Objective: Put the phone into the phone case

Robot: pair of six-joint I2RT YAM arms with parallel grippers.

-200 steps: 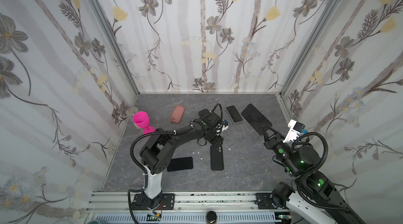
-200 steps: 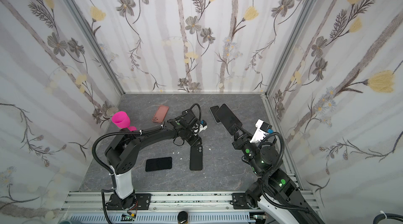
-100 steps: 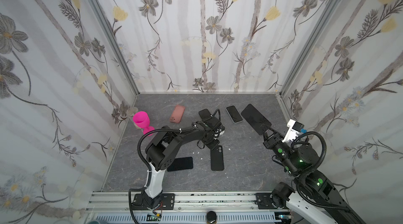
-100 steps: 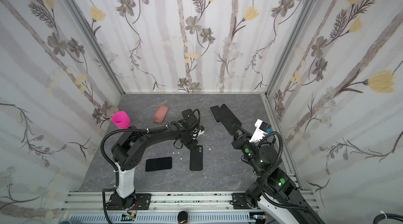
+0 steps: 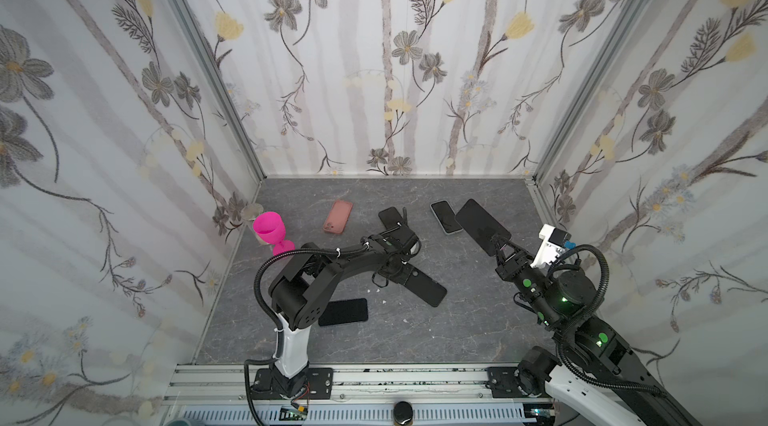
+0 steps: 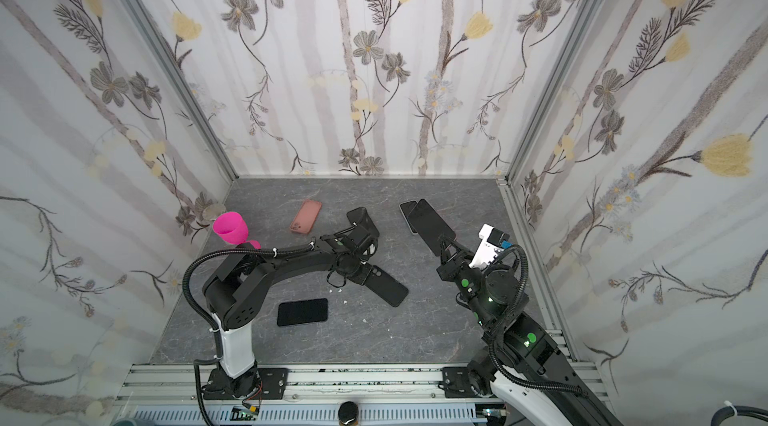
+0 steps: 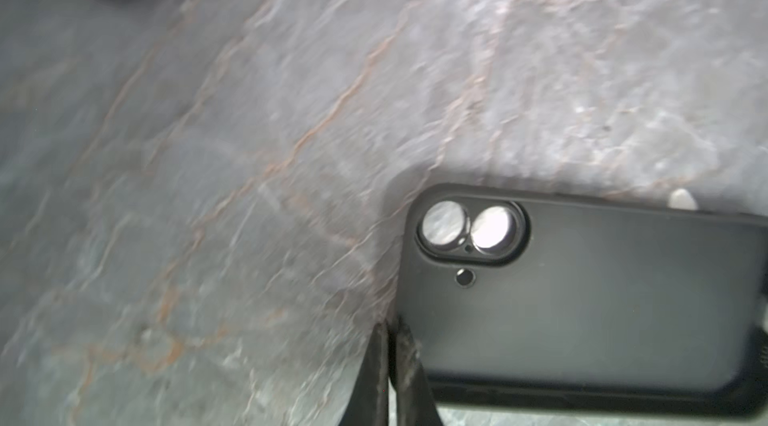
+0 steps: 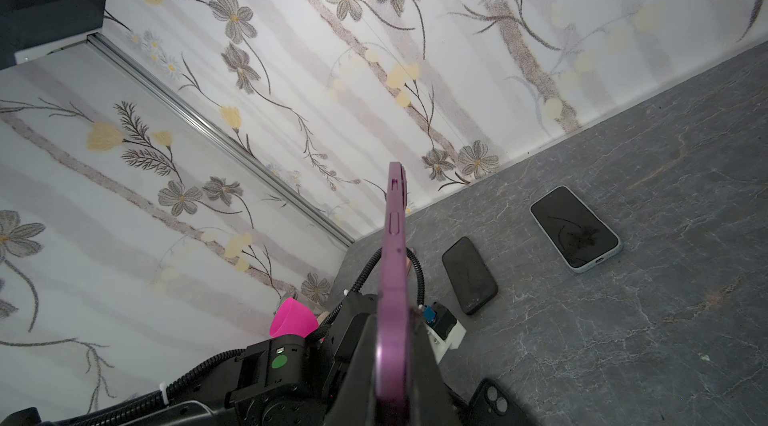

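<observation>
A black phone case [image 5: 422, 287] [image 6: 384, 285] lies back up and slantwise on the grey table; its two camera holes show in the left wrist view [image 7: 582, 299]. My left gripper [image 5: 398, 271] [image 7: 388, 322] is shut, its tips at the case's edge near the camera corner. Whether they pinch the rim I cannot tell. My right gripper [image 5: 500, 247] [image 8: 392, 316] is shut on a purple phone [image 5: 478, 222] [image 6: 430, 222] and holds it in the air at the right. The phone shows edge-on in the right wrist view [image 8: 392, 237].
A pink case [image 5: 338, 217], a dark phone [image 5: 390, 216] and a phone in a pale case [image 5: 446, 217] lie toward the back. Another black phone [image 5: 344, 312] lies front left. A pink cup [image 5: 269, 228] stands by the left wall. White crumbs [image 5: 376, 290] dot the table.
The left gripper has closed and drawn back toward the left. The black case has swung from lengthwise to slantwise. The right arm still holds the phone up in much the same place.
</observation>
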